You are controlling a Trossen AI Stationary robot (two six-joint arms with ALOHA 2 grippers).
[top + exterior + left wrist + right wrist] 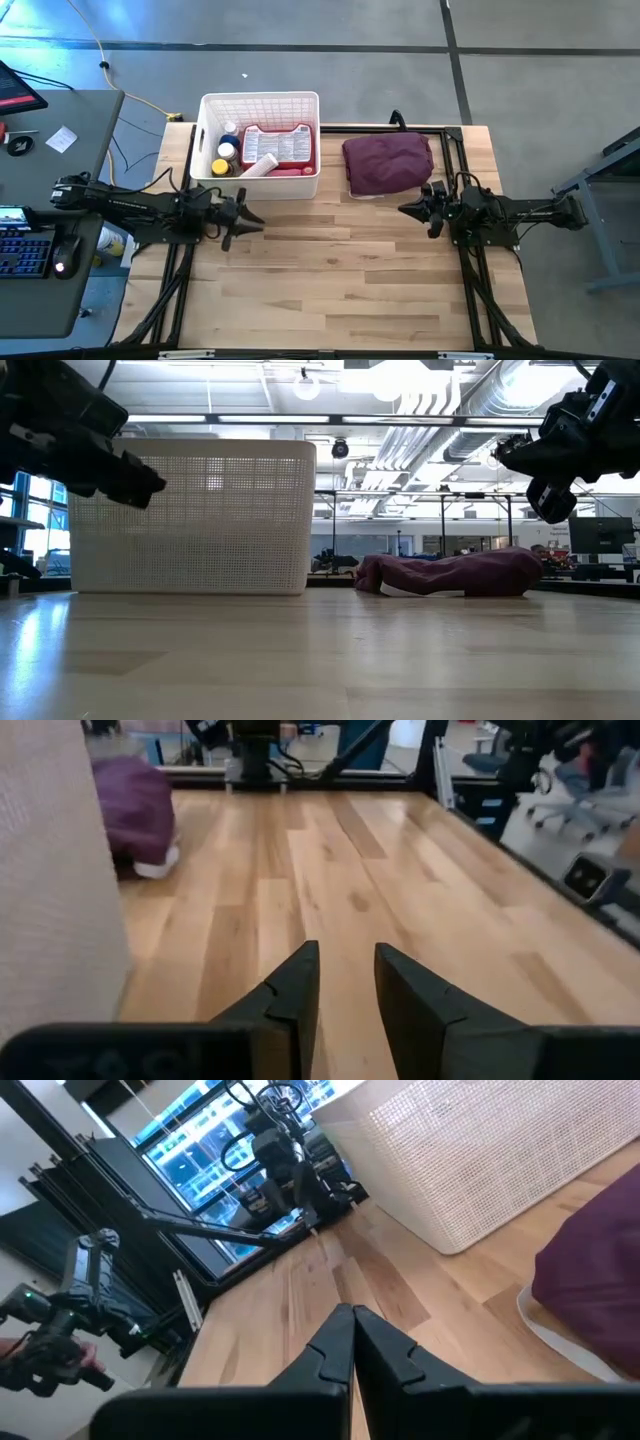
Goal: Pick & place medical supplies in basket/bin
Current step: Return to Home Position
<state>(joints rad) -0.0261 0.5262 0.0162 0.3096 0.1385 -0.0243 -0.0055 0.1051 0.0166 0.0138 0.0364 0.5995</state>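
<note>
The white lattice basket [258, 145] stands at the table's far side, left of centre, and shows in the low view [190, 517]. Inside it lie the flat red first-aid case [277, 146], a white cylinder [258, 167] and small bottles [228, 150]. My left gripper [252, 222] hovers above the table just near of the basket, open and holding nothing [347, 970]. My right gripper [404, 209] hovers near the maroon cloth bundle [388, 164], shut and empty [352, 1320].
The maroon cloth bundle [452, 574] lies on the table right of the basket, with a white edge under it. Bare wooden tabletop [340, 270] spreads between and in front of both arms. A desk with a keyboard and mouse [40, 250] stands left of the table.
</note>
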